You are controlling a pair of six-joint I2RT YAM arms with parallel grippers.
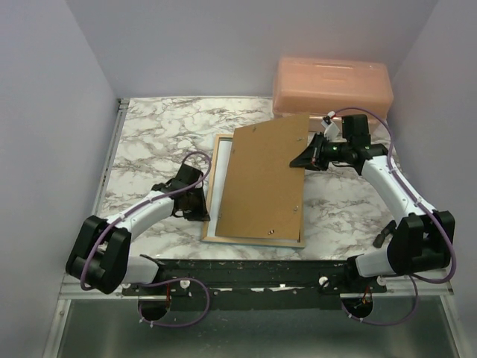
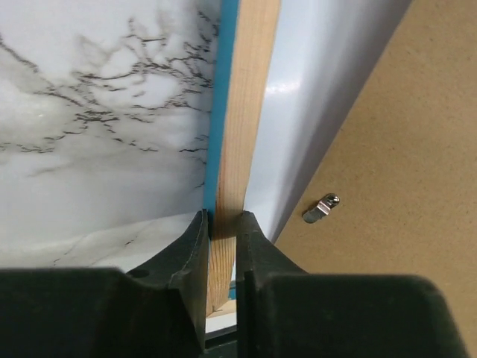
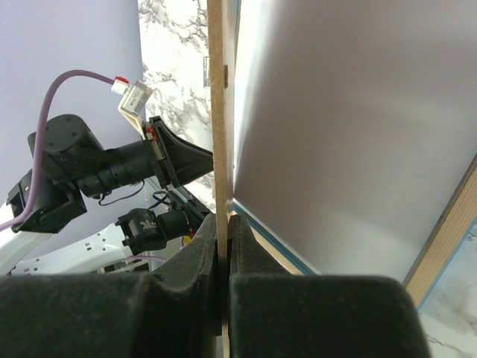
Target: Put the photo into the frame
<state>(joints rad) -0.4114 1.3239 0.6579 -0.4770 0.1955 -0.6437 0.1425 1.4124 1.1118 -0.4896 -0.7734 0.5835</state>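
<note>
The frame [image 1: 253, 240] lies face down on the marble table, its pale wood back up and a blue edge [image 2: 218, 112] showing. Inside it lies the photo [image 1: 223, 168], only its white back visible [image 2: 313, 97]. A brown hardboard backing sheet [image 1: 261, 179] rests askew over the frame, its right side lifted. My left gripper [image 1: 203, 200] is shut on the frame's left rail, one finger on each side of the wood [image 2: 223, 220]. My right gripper [image 1: 302, 159] is shut on the backing sheet's right edge [image 3: 224, 220], holding it above the photo [image 3: 350, 112].
A peach plastic box [image 1: 332, 86] stands at the back right, just behind the right gripper. A small metal turn clip [image 2: 321, 208] sits on the backing sheet. Grey walls close in the table on the left, right and back.
</note>
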